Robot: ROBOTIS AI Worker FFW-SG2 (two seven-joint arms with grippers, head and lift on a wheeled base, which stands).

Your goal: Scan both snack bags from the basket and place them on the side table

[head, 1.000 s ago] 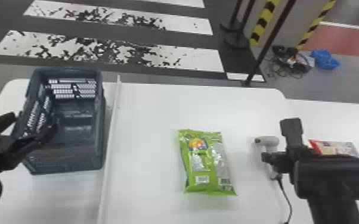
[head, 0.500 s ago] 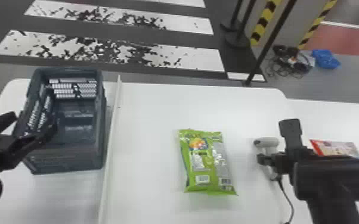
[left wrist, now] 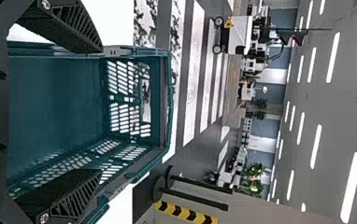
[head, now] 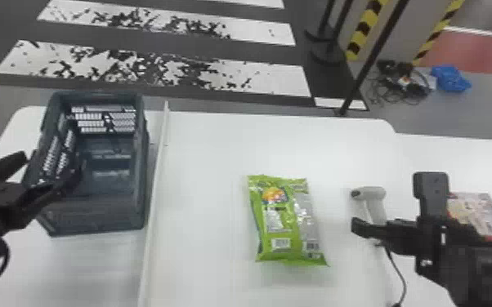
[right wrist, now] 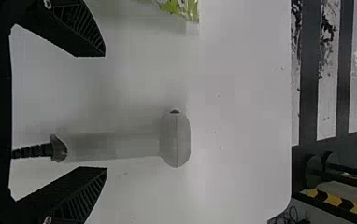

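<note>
Left gripper (head: pixel 51 160) over basket (head: pixel 94 215), far-left corner of tabletop (head: pixel 208 163), right gripper (head: pixel 392 202) over scanner (head: pixel 375 193), both jaws released, green snack bag (head: pixel 282 220) between basket and scanner.

Scuffed white crossing stripes (head: pixel 273 81) span dark floor (head: pixel 94 36); yellow-black hazard tape (head: pixel 364 28) marks the far right; strip lights (left wrist: pixel 352 186) line the grey ceiling (left wrist: pixel 338 116).

Right gripper (head: pixel 392 201) wider open now
</note>
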